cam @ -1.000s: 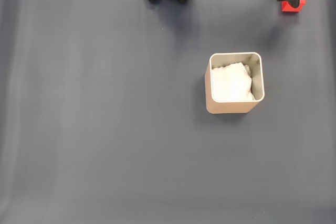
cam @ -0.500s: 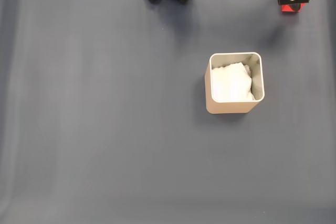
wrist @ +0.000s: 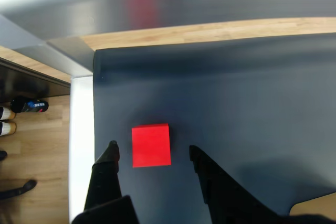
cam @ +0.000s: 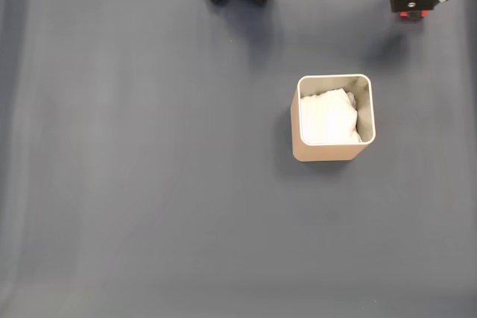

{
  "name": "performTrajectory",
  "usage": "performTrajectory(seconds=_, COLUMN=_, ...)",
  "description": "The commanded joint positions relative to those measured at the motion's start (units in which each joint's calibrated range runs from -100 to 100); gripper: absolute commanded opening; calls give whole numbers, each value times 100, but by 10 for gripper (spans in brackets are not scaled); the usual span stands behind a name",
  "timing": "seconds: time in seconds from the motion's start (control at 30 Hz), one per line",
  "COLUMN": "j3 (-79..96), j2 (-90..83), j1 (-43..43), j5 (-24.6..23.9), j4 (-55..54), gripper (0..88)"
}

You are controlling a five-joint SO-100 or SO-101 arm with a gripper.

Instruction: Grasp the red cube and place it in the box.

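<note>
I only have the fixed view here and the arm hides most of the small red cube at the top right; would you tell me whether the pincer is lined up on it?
Observer: Yes. In the wrist view the small bright red cube lies flat on the dark mat, between the two black fingers of the pincer.
Operator: Thank you. Are the fingers touching it yet?
Observer: No, the pincer is open, with a strip of dark mat showing on each side of the cube.
Operator: And how near the mat's edge is the cube?
Observer: Near it: the mat's edge, with a white strip alongside, runs just beyond the left finger in the wrist view.
</note>
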Motion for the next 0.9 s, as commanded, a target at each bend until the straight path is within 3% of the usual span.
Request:
performTrajectory(seconds=0.0, j3=23, j2=-33, j1=-119, j5=-112, j4=-83, gripper=344)
performTrajectory(seconds=0.87, j3=196, j2=192, j1=-119, j5=-137, j4=-387, gripper=346)
